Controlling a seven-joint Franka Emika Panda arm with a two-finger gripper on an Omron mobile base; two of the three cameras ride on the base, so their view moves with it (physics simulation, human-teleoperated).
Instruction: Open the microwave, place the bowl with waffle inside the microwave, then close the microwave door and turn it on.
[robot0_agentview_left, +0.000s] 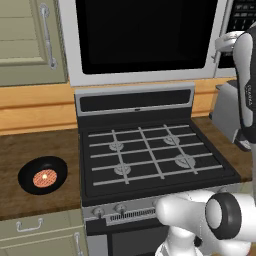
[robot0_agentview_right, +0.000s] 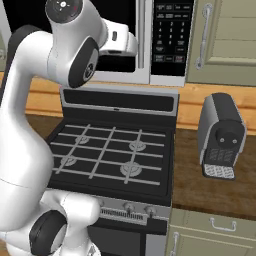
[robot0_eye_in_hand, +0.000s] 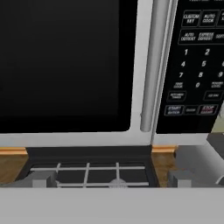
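Left base view: microwave (robot0_agentview_left: 145, 37) closed above the stove (robot0_agentview_left: 150, 155); bowl (robot0_agentview_left: 43, 175) with waffle (robot0_agentview_left: 44, 177) sits on the counter (robot0_agentview_left: 30, 150), well apart. Right base view: arm raised before the microwave door (robot0_agentview_right: 120, 40). Hand view: gripper (robot0_eye_in_hand: 111, 179) spread wide, empty, handle (robot0_eye_in_hand: 153, 65) right of centre; closing now risks missing the bar.

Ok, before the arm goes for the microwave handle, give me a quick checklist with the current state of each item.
1. Microwave door shut, needs opening first: ok, closed flush.
2. Door handle free of obstruction: ok, in front of the hand camera.
3. Gripper open and empty: ok, fingertips apart, nothing between them.
4. Bowl with waffle inside, waiting on the counter left of the stove: ok.
5. Coffee machine clear of the door swing: cannot tell.
6. Gripper aligned with handle: not ok, handle sits above and right.
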